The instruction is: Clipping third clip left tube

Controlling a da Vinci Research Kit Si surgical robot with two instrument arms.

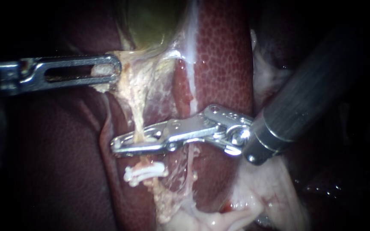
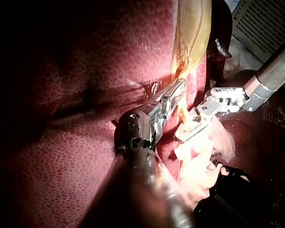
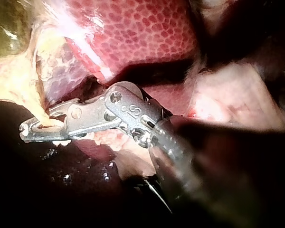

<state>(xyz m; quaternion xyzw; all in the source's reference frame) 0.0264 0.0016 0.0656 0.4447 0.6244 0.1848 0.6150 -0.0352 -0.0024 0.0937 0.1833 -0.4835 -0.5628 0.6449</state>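
Plainly, the thin, pale-yellow left tube (image 1: 138, 116) bears a white clip (image 1: 144, 173).

Bright lit centre, deep shadow towards edges

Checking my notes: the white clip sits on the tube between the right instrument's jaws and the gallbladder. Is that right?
Not quite. The white clip is on the tube, but on the far side of the right instrument from the gallbladder, not between them. The endoscope view shows this.
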